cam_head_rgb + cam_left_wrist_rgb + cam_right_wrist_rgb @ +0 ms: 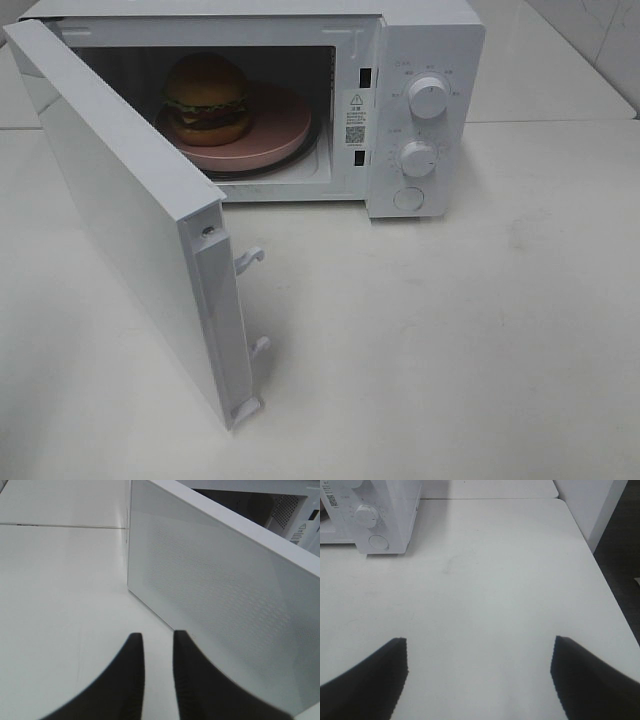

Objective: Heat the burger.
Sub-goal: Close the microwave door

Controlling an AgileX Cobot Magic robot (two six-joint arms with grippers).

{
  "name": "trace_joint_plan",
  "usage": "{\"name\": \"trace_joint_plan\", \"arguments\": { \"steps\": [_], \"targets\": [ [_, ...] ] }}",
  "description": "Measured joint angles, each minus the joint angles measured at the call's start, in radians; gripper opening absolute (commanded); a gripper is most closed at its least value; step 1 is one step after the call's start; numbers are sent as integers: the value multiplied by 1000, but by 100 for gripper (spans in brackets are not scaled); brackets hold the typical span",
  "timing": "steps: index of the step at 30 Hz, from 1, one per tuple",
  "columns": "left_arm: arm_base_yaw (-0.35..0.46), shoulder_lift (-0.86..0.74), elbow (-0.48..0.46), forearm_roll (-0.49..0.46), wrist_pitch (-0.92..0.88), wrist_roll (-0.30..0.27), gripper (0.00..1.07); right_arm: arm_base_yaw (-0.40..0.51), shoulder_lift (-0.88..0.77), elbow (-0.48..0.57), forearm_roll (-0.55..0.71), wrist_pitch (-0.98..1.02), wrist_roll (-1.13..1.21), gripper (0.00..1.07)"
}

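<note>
White tabletop (450, 330); burger (207, 98) inside open microwave (430, 40)

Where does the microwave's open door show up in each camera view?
Exterior high: the door fills the left, swung out toward the camera.
Left wrist: the door fills much of the picture, just ahead of the fingers.
Right wrist: not in it.
Shared landmark: the microwave body.

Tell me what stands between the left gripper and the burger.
The open microwave door: in the left wrist view its panel stands just ahead of the left gripper. The exterior high view shows the burger beyond it, inside the microwave.
</note>
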Motion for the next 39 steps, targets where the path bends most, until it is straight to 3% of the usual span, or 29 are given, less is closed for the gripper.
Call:
{"name": "trace_joint_plan", "arguments": {
  "steps": [2, 8, 11, 13, 19, 27, 30, 33, 35, 36, 38, 39],
  "targets": [
    [0, 67, 5, 0, -76, 43, 0, 0, 0, 0, 0, 0, 0, 76],
    [0, 185, 75, -8, -292, 97, 0, 0, 0, 0, 0, 0, 0, 76],
    [0, 200, 89, -8, -327, 99, 0, 0, 0, 0, 0, 0, 0, 76],
    [0, 266, 157, -11, -509, 102, 0, 0, 0, 0, 0, 0, 0, 76],
    [0, 368, 241, -11, -778, 102, 0, 0, 0, 0, 0, 0, 0, 76],
    [0, 529, 269, -8, -1035, 99, 0, 0, 0, 0, 1, 0, 0, 76],
    [0, 596, 269, 5, -1096, 89, 0, 0, 0, 0, 1, 0, 0, 76],
    [0, 668, 269, 58, -1158, 43, 0, 0, 0, 0, 1, 0, 0, 76],
    [0, 725, 269, 152, -1204, -29, 0, 0, 0, 0, 1, 0, 0, 76],
    [0, 725, 269, 152, -1204, -29, 0, 0, 0, 0, 1, 0, 0, 76],
    [0, 781, 269, 281, -1263, -118, 0, 0, 0, 0, 1, 0, 0, 76],
    [0, 781, 269, 281, -1263, -118, 0, 0, 0, 0, 1, 0, 0, 76]
  ]
}}
